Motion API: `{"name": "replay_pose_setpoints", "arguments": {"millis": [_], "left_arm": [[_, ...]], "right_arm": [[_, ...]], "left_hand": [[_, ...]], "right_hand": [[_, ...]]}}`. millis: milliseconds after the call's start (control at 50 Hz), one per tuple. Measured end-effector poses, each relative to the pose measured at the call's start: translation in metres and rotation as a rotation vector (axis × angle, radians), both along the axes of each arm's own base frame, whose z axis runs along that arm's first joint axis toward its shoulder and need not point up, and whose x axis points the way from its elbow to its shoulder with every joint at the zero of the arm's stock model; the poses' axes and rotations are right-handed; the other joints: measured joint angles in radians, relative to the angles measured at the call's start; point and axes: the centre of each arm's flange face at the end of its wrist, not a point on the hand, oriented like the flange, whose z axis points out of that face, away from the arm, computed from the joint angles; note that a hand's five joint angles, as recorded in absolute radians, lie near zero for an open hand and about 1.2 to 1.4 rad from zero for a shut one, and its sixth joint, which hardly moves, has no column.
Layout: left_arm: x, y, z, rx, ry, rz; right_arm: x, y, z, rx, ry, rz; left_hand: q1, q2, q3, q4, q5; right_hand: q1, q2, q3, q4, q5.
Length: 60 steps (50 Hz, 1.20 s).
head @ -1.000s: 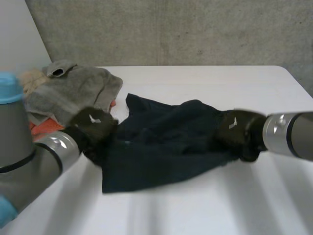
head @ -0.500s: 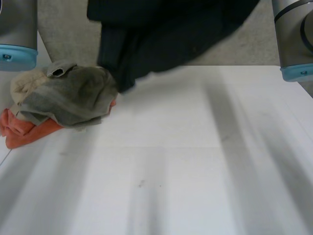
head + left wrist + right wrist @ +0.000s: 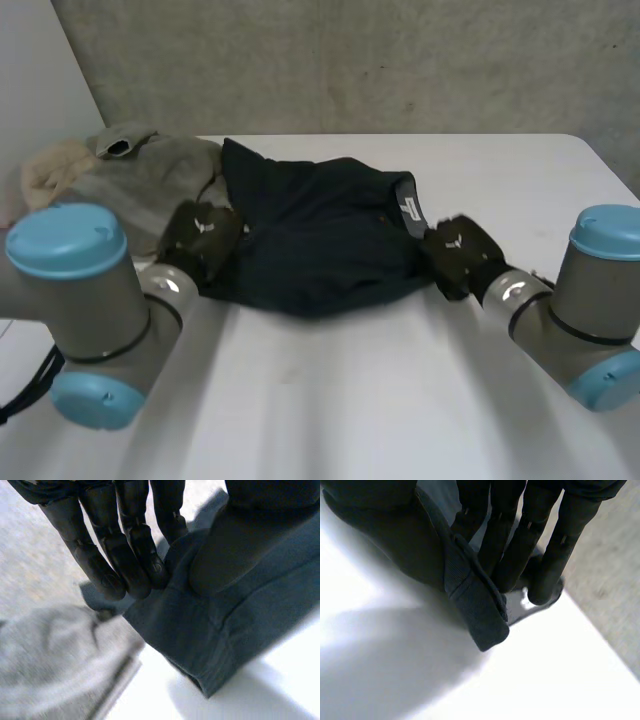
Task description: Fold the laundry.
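Observation:
A dark navy garment [image 3: 320, 240] lies bunched on the white table [image 3: 400, 400], with a grey inner band and a label showing near its right end. My left hand [image 3: 200, 235] grips its left edge. In the left wrist view the fingers [image 3: 125, 555] pinch the dark cloth [image 3: 225, 625] against the thumb. My right hand [image 3: 455, 252] holds the right edge. In the right wrist view the fingers [image 3: 520, 545] clamp the ribbed hem [image 3: 470, 595] against the thumb.
A pile of laundry sits at the back left, with a grey towel [image 3: 150, 180] on top and a beige cloth [image 3: 45, 175] beside it. The grey towel [image 3: 50, 655] lies right beside the garment's left edge. A concrete wall stands behind the table.
Both hands raised the garment high off the table, then brought it down again. It now lies further back and more bunched, against the laundry pile.

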Motion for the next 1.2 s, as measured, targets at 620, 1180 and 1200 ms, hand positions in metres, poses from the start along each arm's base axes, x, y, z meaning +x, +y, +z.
{"name": "replay_pose_setpoints", "arguments": {"millis": [620,1180,1200], "left_arm": [[0.011,0.041,0.024,0.040,-0.057,-0.050],[0.014,0.034,0.028,0.031,-0.032,-0.030],[0.014,0.034,0.028,0.031,-0.032,-0.030]], "right_arm": [[0.006,-0.013,0.077,0.368,0.019,-0.143],[0.018,-0.025,0.008,0.161,0.186,0.059],[0.017,-0.025,0.008,0.166,0.188,0.058]], "left_hand": [[0.000,0.000,0.000,0.000,0.000],[0.000,0.000,0.000,0.000,0.000],[0.000,0.000,0.000,0.000,0.000]], "right_hand": [[-0.590,-0.654,-0.647,-0.651,-0.623],[-0.453,-0.482,-0.490,-0.493,-0.478],[-0.451,-0.472,-0.481,-0.484,-0.471]]}}
